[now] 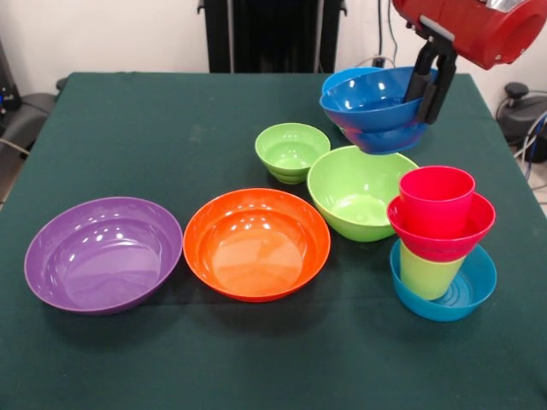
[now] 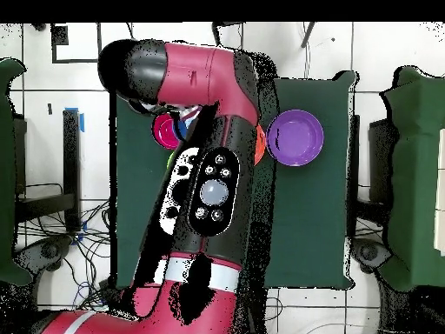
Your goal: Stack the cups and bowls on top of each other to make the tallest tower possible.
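Note:
My gripper (image 1: 425, 104) hangs at the back right, shut on the rim of a dark-blue bowl (image 1: 369, 101). It holds the bowl tilted above the table, and a second blue bowl shape (image 1: 386, 139) shows behind it. The tower stands at the front right. It is a teal-blue bowl (image 1: 466, 295), a lime-green tumbler (image 1: 427, 273) in it, a red bowl (image 1: 444, 235) on that, and a red tumbler (image 1: 436, 198) on top. In the overhead view the arm (image 2: 213, 174) hides the gripper, and only the tower's red top (image 2: 163, 130) shows.
A small ribbed lime-green bowl (image 1: 291, 151) and a large lime-green bowl (image 1: 359, 192) sit mid-table, just left of the tower. An orange bowl (image 1: 256, 243) and a purple bowl (image 1: 102, 254) (image 2: 295, 137) lie at the front left on the green table (image 1: 171, 111).

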